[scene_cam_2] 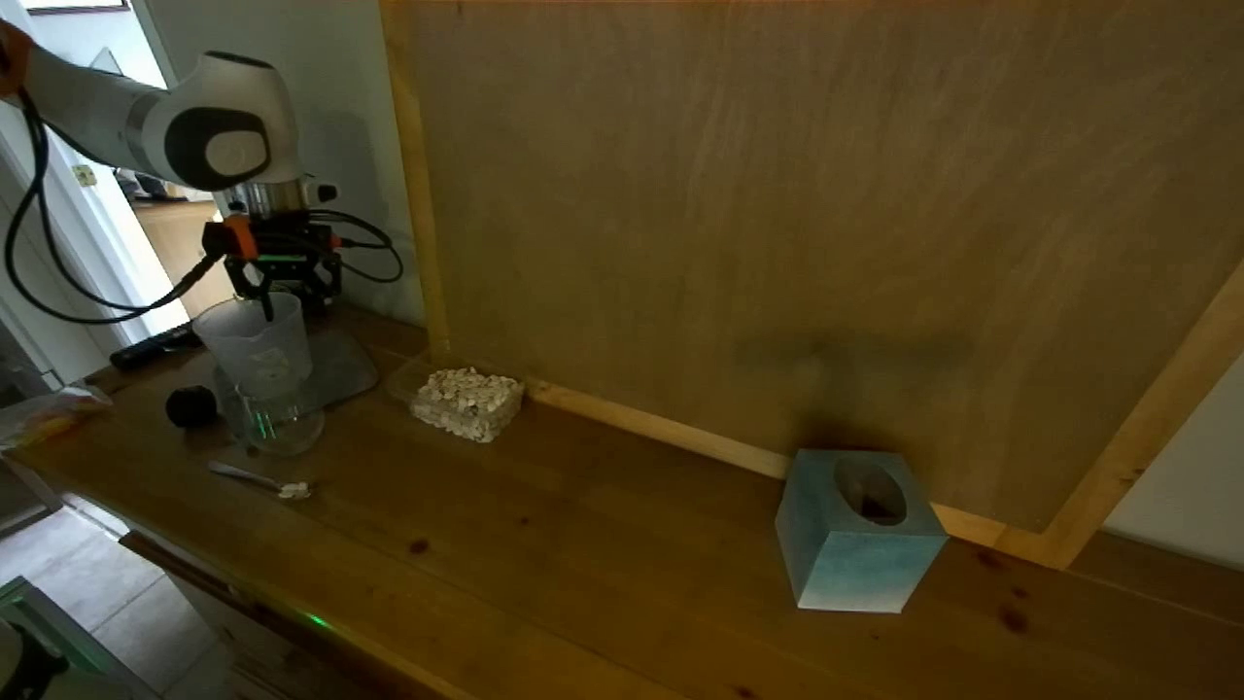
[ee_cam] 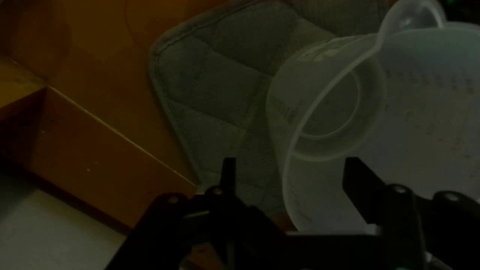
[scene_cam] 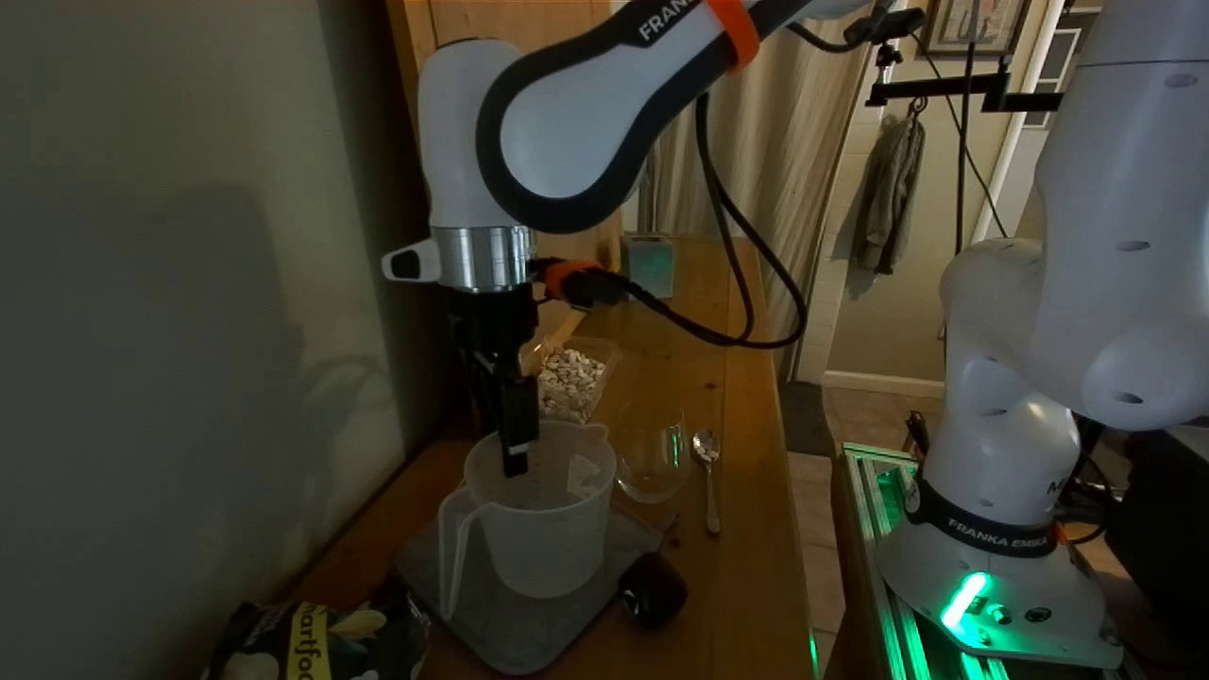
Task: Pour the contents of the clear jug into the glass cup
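Observation:
The clear jug (scene_cam: 553, 538) is a large translucent plastic vessel standing upright on a grey quilted pad (scene_cam: 510, 628). It also shows in an exterior view (scene_cam_2: 255, 345) and in the wrist view (ee_cam: 423, 116). Whether it holds anything I cannot tell. The glass cup (scene_cam: 652, 463) stands upright close beside the jug; it also shows in an exterior view (scene_cam_2: 282, 428), and it is not seen in the wrist view. My gripper (ee_cam: 290, 163) is open at the jug's rim. One finger is over the jug's inside, the other outside, with the wall between them, apart from both.
A clear container of pale lumps (scene_cam: 571, 382) stands behind the jug. A spoon (scene_cam: 708, 472) lies beside the glass. A black round object (scene_cam: 652, 587) is at the pad's edge. A snack bag (scene_cam: 321, 642) and a wall are near. A blue box (scene_cam_2: 860, 530) stands farther along.

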`<state>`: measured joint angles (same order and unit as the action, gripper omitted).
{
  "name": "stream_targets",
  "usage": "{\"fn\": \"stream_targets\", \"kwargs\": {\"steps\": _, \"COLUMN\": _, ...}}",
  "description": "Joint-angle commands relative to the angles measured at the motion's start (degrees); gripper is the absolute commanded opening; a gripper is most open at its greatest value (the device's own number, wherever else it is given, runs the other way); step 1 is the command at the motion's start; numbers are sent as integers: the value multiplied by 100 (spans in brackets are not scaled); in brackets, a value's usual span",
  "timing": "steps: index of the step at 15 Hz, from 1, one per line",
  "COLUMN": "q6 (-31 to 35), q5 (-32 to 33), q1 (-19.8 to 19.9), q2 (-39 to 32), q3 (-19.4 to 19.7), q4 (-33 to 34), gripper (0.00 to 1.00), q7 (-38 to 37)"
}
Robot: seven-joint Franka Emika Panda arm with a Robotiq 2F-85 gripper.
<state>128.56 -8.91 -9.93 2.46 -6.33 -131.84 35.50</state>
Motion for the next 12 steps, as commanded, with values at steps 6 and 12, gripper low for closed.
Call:
{"fn": "stream_targets", "kwargs": {"steps": 6, "q6": 232, "q5": -525, "q1": 103, "q2": 22, "q3": 36, "q4": -83, "gripper": 9, "q7": 540}}
{"fn": "stream_targets", "kwargs": {"steps": 12, "q6": 198, "q5": -882, "q1": 251, "q2": 251, "q3": 183, "q4": -246, "gripper": 1, "q7": 954}}
